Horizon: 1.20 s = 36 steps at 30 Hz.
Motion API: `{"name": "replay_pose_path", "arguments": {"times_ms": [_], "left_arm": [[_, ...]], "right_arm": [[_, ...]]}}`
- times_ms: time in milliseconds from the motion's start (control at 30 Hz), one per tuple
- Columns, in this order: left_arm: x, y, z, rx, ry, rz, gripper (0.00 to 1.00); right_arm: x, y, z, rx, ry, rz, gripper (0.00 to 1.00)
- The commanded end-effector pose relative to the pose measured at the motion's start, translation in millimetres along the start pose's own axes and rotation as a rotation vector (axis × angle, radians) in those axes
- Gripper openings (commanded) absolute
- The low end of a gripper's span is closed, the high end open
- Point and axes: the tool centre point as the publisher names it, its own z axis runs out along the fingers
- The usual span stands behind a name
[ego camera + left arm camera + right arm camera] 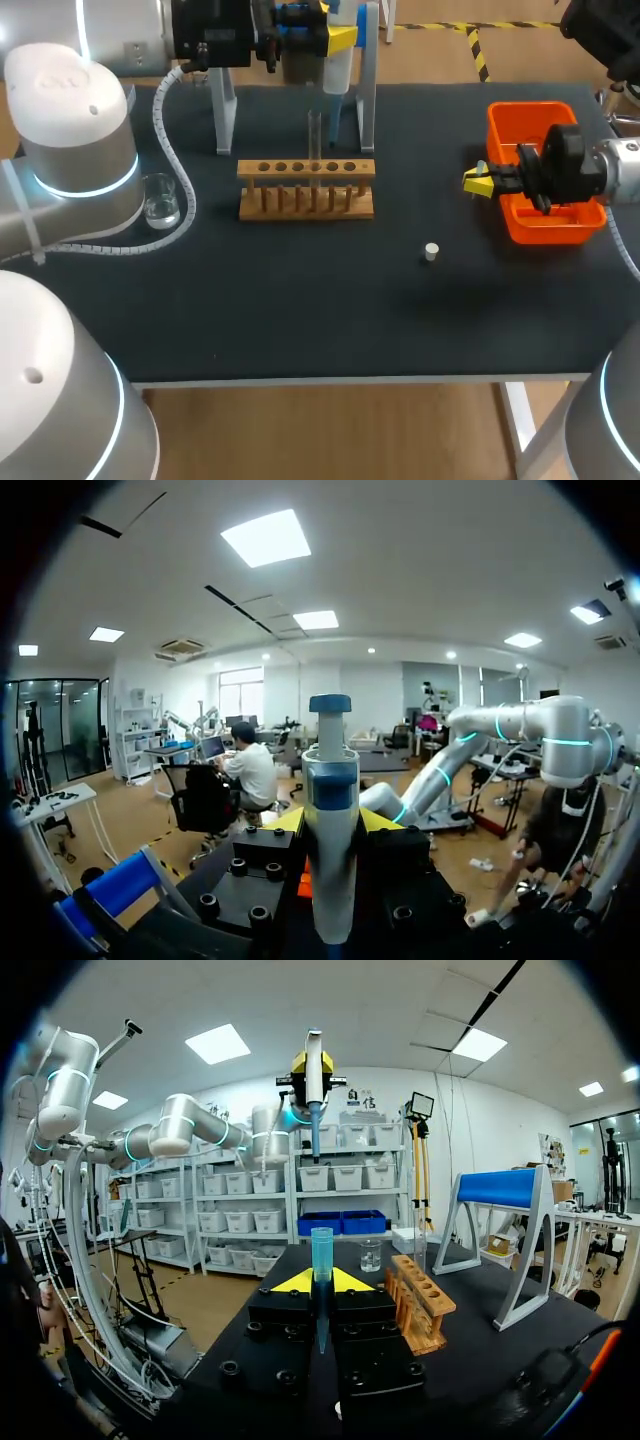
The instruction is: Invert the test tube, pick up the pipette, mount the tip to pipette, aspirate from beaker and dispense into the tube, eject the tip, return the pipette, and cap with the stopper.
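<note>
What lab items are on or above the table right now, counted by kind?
Pipette: 1
Pipette tip: 1
Test tube: 1
Wooden rack: 1
Beaker: 1
Stopper: 1
Orange bin: 1
Pipette stand: 1
Total: 8

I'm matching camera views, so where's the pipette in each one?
Head view: pipette top centre, in the left gripper.
Left wrist view: upright between that gripper's fingertips.
Right wrist view: held high beyond the wooden rack.
Shared landmark: the blue-barred stand.
</note>
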Motion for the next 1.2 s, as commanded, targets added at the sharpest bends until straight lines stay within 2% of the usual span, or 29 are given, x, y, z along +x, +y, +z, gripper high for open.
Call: {"name": "replay_pose_path", "arguments": {"times_ms": [33,367,533,833,1200], "left_arm": [[-0.4,-0.5,-1,-0.002,0.003,-0.001,0.00],[-0.4,-0.5,-1,-0.002,0.003,-0.001,0.00],[-0.4,-0.5,-1,-0.002,0.003,-0.001,0.00],[2.2,-0.6,-1,0.006,0.003,0.017,0.00],[9.3,-1.3,-8,0.032,-0.006,0.044,0.00]], "right_arm": [[1,0,0,0.002,-0.001,0.000,0.00],[1,0,0,0.002,-0.001,0.000,0.00],[6,4,16,0.018,0.019,-0.008,0.00],[19,11,52,-0.003,0.082,-0.019,0.00],[24,11,63,-0.011,0.098,-0.017,0.00]]}}
